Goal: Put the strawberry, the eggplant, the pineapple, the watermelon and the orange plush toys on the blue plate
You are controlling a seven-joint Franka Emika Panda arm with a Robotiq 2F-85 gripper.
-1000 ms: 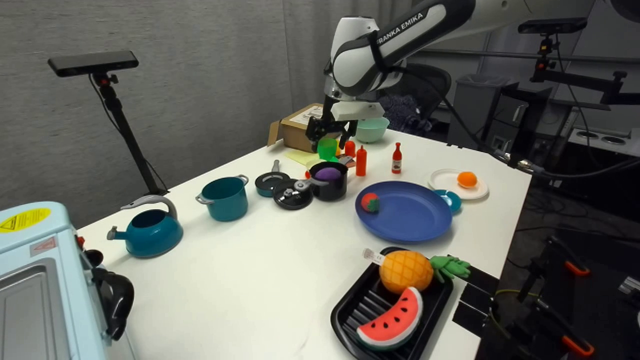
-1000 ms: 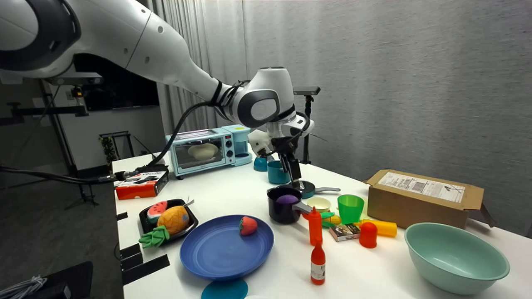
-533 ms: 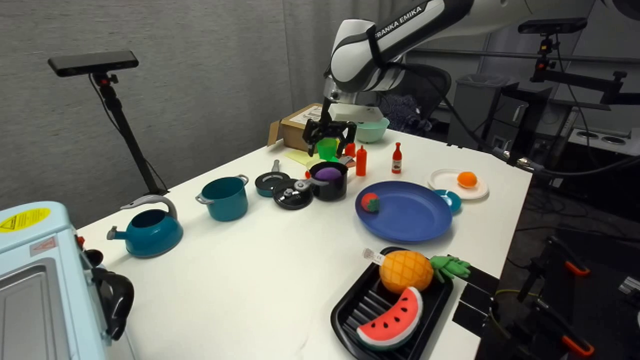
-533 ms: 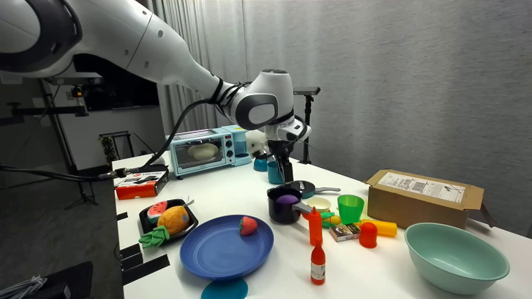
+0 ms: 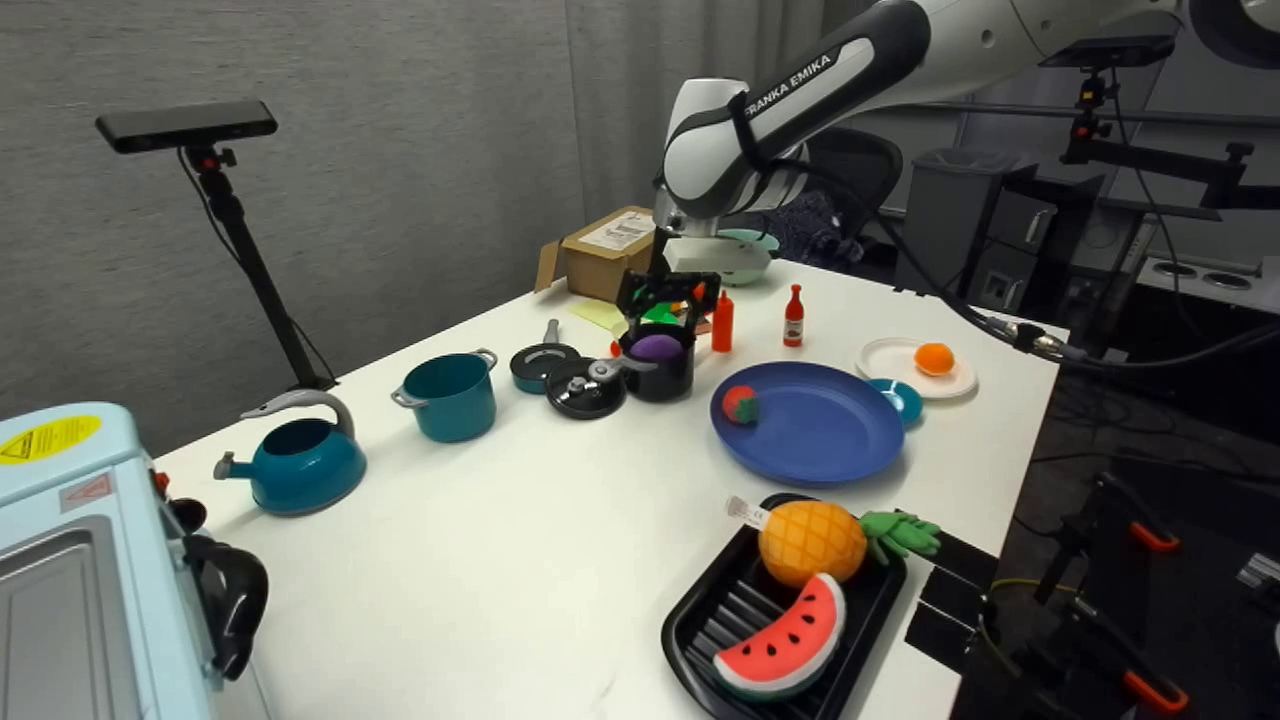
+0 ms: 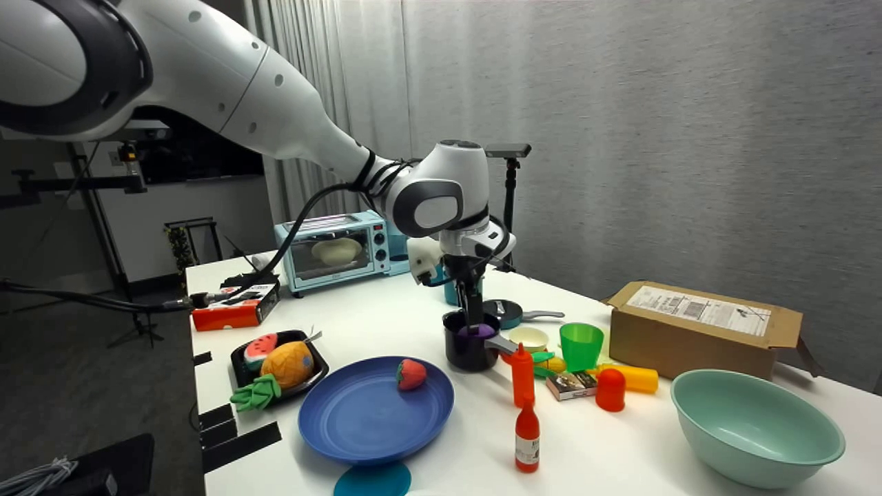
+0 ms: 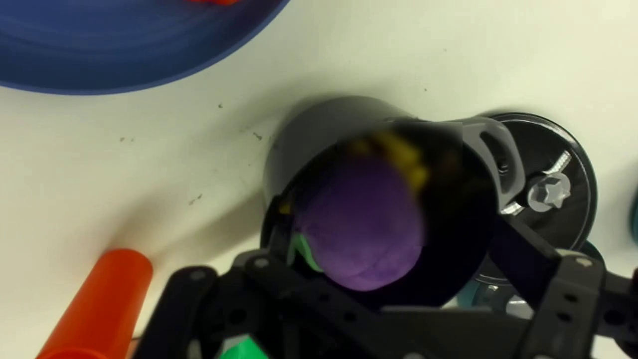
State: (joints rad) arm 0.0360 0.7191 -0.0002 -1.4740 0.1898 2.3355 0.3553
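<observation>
Nearest in an exterior view: watermelon (image 5: 790,640) in black tray (image 5: 733,592), pineapple (image 5: 812,543) just behind, same tray. Then blue plate (image 5: 815,435), strawberry (image 5: 736,400) on it near the edge. Further back: orange (image 5: 934,359) on white plate (image 5: 885,360); eggplant (image 5: 656,348) in black pot (image 5: 672,383), hand (image 5: 662,324) over the pot, fingers spread wide, can't tell how deep the tips sit

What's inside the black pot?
The purple eggplant is inside the black pot. In the wrist view, a green bit shows at its edge and blurry yellow beside it. The eggplant covers what's underneath, so I can't see that.
</observation>
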